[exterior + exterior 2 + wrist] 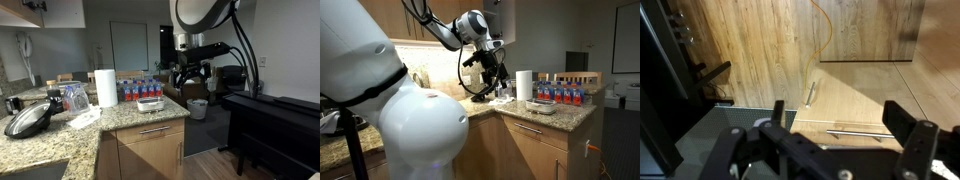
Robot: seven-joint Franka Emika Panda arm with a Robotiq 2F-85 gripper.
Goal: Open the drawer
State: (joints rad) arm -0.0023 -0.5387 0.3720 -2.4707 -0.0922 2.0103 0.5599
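Granite counter point(60, 135) filled the corner of the kitchen. The drawer point(150, 136) sat shut just under the counter's edge in both exterior views. Your gripper point(190, 76) hung high beside the counter's corner, well apart from the drawer. In the wrist view its fingers point(902, 122) were spread, holding nothing. The silver bar handle point(855, 131) lay below them, untouched.

The drawer point(135, 137) was matt light wood with a silver metal handle point(153, 130); the countertop point(112, 118) was glossy speckled stone.
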